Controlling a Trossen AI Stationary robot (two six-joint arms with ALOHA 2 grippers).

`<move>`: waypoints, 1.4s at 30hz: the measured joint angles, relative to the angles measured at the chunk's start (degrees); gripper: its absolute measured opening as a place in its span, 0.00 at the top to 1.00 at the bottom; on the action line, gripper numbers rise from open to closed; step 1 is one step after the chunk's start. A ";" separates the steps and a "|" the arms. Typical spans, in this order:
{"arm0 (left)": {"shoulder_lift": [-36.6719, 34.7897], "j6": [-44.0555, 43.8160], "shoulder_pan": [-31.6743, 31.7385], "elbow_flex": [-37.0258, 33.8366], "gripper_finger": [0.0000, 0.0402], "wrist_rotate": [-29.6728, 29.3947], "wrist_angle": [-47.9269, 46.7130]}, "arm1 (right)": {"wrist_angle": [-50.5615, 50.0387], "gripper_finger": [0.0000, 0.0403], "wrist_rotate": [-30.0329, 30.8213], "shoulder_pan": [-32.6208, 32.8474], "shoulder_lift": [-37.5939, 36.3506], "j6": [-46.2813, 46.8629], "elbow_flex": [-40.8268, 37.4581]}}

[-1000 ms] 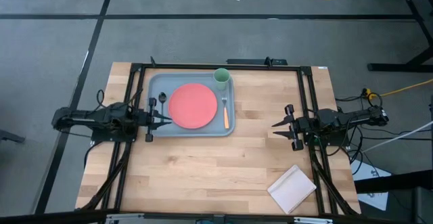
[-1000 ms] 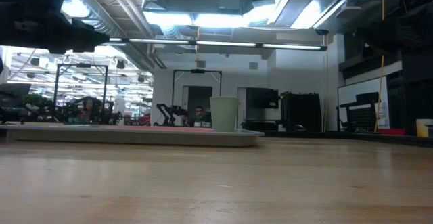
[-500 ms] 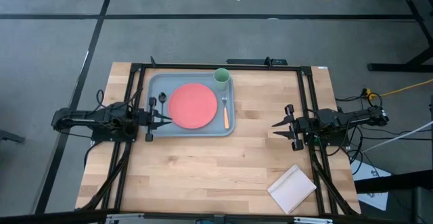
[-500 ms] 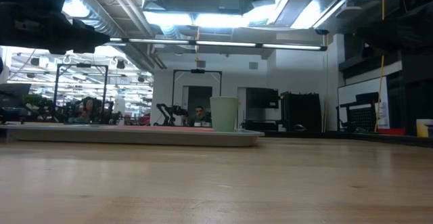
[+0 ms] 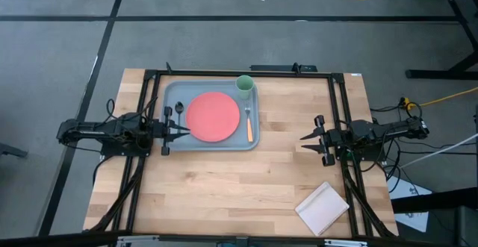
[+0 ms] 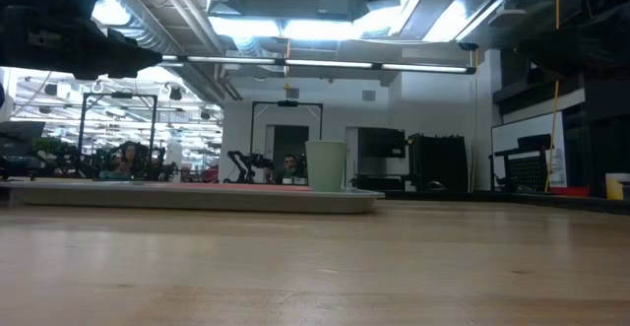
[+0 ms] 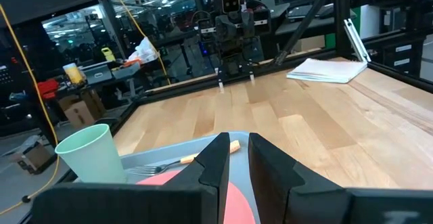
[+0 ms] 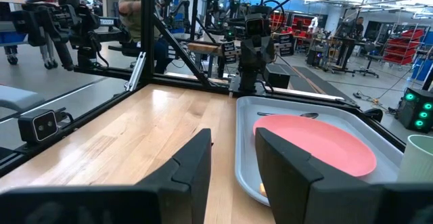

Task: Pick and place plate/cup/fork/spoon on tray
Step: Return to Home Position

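The grey-blue tray (image 5: 171,144) lies at the table's far left-centre. On it lie the coral plate (image 5: 213,116) in the middle, the dark spoon (image 5: 179,111) to its left and the orange-handled fork (image 5: 249,124) to its right. The pale green cup (image 5: 245,86) stands upright in the tray's far right corner. My left gripper (image 5: 184,131) hangs over the tray's left part, a narrow gap between its fingers (image 7: 238,158), holding nothing. My right gripper (image 5: 305,138) is open and empty, above bare wood right of the tray (image 8: 233,149).
A white notepad (image 5: 322,207) lies at the table's near right corner. Black frame rails (image 5: 153,113) run along both sides and the far edge of the table. Bare wood (image 5: 231,187) fills the near half. People show in the room behind, in the low view.
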 joint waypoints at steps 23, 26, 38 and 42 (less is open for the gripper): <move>0.00 0.01 0.02 -0.02 0.88 -0.26 0.13 | -0.57 0.70 -2.05 0.00 0.24 1.94 -0.01; 0.00 -0.02 0.02 -0.02 0.88 -0.26 0.13 | -0.75 0.70 -2.43 0.13 0.24 4.26 -0.01; 0.00 0.02 0.02 -0.02 0.88 -0.26 0.16 | -0.80 0.70 -2.62 0.13 1.68 -0.59 0.00; 0.00 0.01 0.02 -0.02 0.88 -0.26 0.16 | -0.82 0.70 -2.60 0.13 3.62 -1.13 0.00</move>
